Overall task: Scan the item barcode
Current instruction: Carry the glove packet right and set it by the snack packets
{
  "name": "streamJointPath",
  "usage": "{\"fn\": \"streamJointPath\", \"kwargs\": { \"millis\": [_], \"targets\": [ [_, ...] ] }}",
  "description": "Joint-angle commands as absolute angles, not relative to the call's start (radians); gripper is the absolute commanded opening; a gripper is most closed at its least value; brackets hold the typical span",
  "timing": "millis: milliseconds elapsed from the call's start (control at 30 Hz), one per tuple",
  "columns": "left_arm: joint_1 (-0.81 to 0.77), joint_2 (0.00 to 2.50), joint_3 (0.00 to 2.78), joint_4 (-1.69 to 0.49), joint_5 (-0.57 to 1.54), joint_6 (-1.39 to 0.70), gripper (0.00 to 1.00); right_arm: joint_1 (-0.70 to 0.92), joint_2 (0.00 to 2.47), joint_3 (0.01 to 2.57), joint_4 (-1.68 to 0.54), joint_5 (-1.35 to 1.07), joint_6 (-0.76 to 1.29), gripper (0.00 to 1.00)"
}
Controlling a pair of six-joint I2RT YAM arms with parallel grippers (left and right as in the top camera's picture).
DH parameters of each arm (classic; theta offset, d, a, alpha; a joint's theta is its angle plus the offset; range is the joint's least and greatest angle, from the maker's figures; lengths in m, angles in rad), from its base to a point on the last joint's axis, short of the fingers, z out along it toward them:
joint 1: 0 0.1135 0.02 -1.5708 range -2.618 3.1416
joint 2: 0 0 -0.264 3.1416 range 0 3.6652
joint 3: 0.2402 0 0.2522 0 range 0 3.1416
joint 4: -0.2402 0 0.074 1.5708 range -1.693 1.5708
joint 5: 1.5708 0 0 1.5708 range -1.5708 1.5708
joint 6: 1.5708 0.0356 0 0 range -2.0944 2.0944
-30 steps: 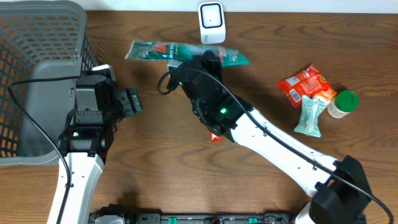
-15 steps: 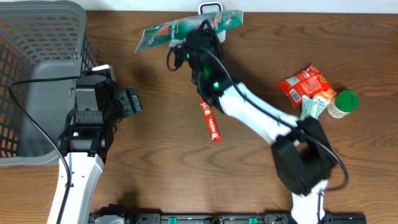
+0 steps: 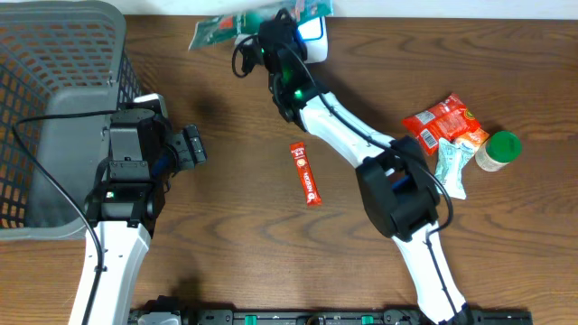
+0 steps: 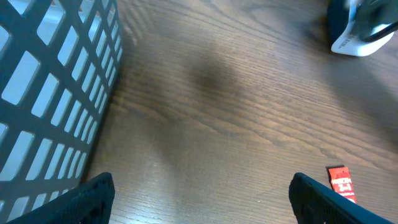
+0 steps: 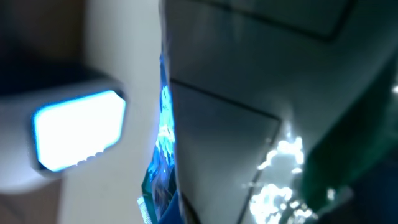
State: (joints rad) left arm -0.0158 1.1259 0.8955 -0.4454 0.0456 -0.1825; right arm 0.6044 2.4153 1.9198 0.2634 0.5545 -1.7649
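Observation:
My right gripper (image 3: 278,29) is shut on a long green snack packet (image 3: 213,32) and holds it in the air at the table's far edge, just above the white barcode scanner (image 3: 315,40). In the right wrist view the packet's shiny silver and green film (image 5: 249,118) fills most of the frame, and the scanner's lit window (image 5: 78,130) glows to its left. My left gripper (image 3: 191,147) stays open beside the basket, its fingers (image 4: 93,200) wide apart over bare wood. The scanner (image 4: 364,30) shows at the top right of the left wrist view.
A grey mesh basket (image 3: 54,54) fills the left side, its wall (image 4: 50,93) close to my left gripper. A red stick packet (image 3: 305,173) lies mid-table. A red snack bag (image 3: 442,120), a pale green packet (image 3: 449,169) and a green-lidded jar (image 3: 499,149) sit at the right.
My right arm has lowered the green packet in the air and carried it back over the scanner, uncovering the red stick packet. The left arm has not moved.

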Motion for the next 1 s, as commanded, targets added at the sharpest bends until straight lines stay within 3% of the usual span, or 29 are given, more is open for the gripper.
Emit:
{"fn": "streamJointPath", "kwargs": {
  "millis": [0,500,967],
  "targets": [
    [-0.012,1.130,0.911,-0.447,0.036,-0.176,0.90,0.577,2.489,1.939,0.287,0.483,-1.668,0.01],
    [-0.012,1.130,0.911,-0.447,0.036,-0.176,0.90,0.563,2.543,1.939,0.349,0.474,-1.462,0.01],
    [-0.012,1.130,0.911,-0.447,0.036,-0.176,0.91,0.566,2.477,1.939,0.353,0.487,-1.413,0.01]
  ]
}}
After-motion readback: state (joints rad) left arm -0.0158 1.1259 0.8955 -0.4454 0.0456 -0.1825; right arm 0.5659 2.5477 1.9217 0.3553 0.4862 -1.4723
